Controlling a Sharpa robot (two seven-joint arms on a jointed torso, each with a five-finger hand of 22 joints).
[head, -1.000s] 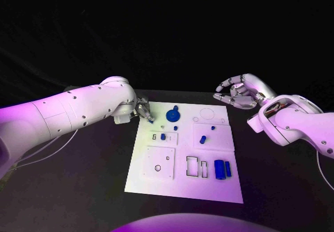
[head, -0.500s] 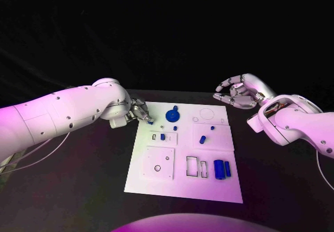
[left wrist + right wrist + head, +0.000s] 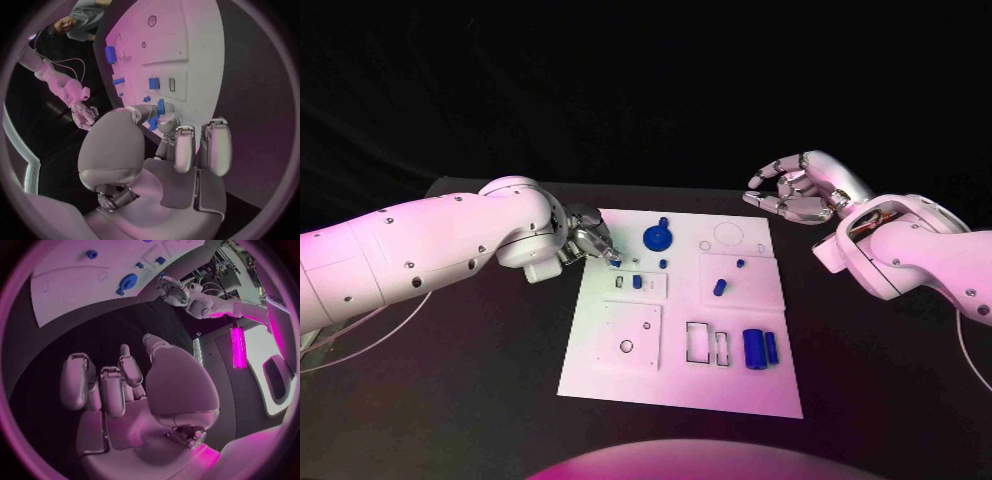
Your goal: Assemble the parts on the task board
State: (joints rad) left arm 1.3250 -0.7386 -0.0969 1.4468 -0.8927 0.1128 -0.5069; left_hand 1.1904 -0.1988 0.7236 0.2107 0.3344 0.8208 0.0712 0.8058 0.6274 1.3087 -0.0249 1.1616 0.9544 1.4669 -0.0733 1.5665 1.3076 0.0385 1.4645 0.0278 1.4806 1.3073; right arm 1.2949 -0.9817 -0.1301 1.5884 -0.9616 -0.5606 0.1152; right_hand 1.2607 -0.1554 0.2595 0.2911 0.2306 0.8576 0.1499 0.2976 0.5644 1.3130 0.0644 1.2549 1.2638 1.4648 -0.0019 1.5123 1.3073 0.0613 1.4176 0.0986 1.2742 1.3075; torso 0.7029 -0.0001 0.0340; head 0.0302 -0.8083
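The white task board (image 3: 678,375) lies in the middle of the table and also appears in the left wrist view (image 3: 187,45). My left hand (image 3: 589,240) hovers at the board's far left edge and pinches a small blue part (image 3: 154,114) between thumb and finger. On the board stand a blue round disc (image 3: 658,237), a blue peg (image 3: 720,288), a small blue block (image 3: 638,283) and two blue cylinders (image 3: 760,350). My right hand (image 3: 798,190) hangs beyond the board's far right corner, fingers loosely curled and apart, holding nothing.
The board has several cut-out slots, among them a rectangular pair (image 3: 707,345) and a square plate with a hole (image 3: 630,337). Black table (image 3: 459,400) surrounds the board on all sides. Thin cables (image 3: 365,335) trail under my left arm.
My left arm has shifted left and nearer, and its hand with the blue part has slid a little nearer along the board's left edge. The right hand has stayed where it was.
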